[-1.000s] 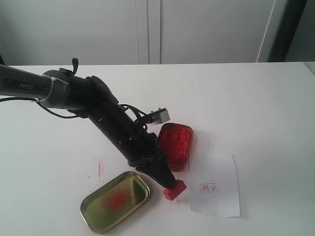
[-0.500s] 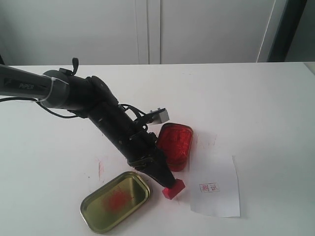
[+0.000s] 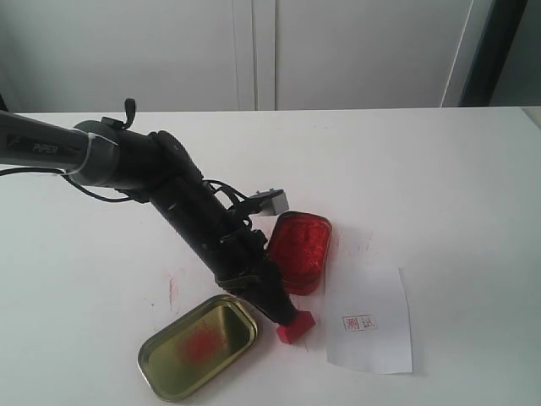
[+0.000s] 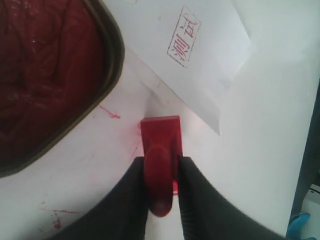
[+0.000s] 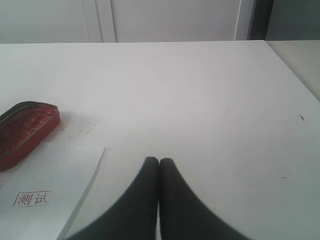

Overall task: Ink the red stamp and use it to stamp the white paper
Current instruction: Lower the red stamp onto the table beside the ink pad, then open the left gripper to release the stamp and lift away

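My left gripper (image 3: 286,315) is part open around the knob of the red stamp (image 3: 295,326), whose block base (image 4: 160,134) rests on or just above the table between the gold lid and the white paper (image 3: 369,320). In the left wrist view the black fingers (image 4: 136,186) stand loosely on both sides of the knob. The paper (image 4: 200,65) bears a red rectangular print (image 3: 359,323) near its left part. The open red ink tin (image 3: 300,249) lies just behind the stamp. My right gripper (image 5: 159,161) is shut on nothing over bare table, to the right of the paper (image 5: 45,195); the exterior view does not show it.
The gold tin lid (image 3: 197,345) with a red smudge lies at the front left of the stamp. Faint red marks dot the white tabletop (image 3: 174,290) near it. A dark upright strip (image 3: 489,51) stands at the back right.
The left arm has shifted slightly left and down, and the stamp has sunk toward the table with it. The paper, tin and lid stay put.
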Available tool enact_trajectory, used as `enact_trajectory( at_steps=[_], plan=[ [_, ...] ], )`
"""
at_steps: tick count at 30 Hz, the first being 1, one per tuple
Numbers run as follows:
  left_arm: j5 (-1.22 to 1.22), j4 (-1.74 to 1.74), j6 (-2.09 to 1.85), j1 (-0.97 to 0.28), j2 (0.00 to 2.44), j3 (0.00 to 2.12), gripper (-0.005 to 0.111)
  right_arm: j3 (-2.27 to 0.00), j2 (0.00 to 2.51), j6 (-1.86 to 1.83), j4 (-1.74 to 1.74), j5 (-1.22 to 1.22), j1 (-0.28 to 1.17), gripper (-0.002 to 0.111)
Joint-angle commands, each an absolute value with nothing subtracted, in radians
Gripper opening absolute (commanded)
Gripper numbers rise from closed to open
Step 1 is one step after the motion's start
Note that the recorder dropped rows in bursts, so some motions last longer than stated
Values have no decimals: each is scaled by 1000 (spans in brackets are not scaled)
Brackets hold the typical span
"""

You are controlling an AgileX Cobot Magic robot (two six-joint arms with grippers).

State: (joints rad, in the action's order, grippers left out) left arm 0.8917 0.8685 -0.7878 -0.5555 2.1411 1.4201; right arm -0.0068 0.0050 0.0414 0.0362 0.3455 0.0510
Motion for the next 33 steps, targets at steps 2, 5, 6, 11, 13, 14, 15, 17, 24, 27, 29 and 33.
enact_trajectory(
  at_steps=[2, 5, 6, 11, 13, 14, 15, 17, 24, 27, 29, 33],
  plan=[
    [899, 863, -778, -557, 2141, 1419, 28, 0, 0, 41, 29, 344, 51, 0],
    [899, 867, -778, -549, 2138, 1419, 28, 0, 0, 41, 29, 344, 51, 0],
    [899, 867, -778, -545, 2136, 1419, 28, 0, 0, 41, 29, 344, 51, 0],
    [898, 867, -778, -513, 2110, 1419, 28, 0, 0, 41, 29, 344, 51, 0],
    [898, 865, -778, -504, 2103, 1419, 28, 0, 0, 41, 29, 344, 51, 0],
    [900, 867, -778, -501, 2101, 1419, 28, 0, 0, 41, 29, 344, 51, 0],
    [900, 862, -778, -498, 2099, 1419, 28, 0, 0, 41, 29, 344, 51, 0],
    [902, 860, -778, -496, 2098, 1419, 28, 0, 0, 41, 29, 344, 51, 0],
    [906, 858, -778, -480, 2095, 1419, 28, 0, 0, 41, 29, 344, 51, 0],
    [909, 858, -778, -472, 2086, 1421, 28, 0, 0, 41, 29, 344, 51, 0],
    [909, 858, -778, -462, 2077, 1421, 28, 0, 0, 41, 29, 344, 51, 0],
    [913, 860, -778, -442, 2052, 1421, 28, 0, 0, 41, 29, 344, 51, 0]
  ],
)
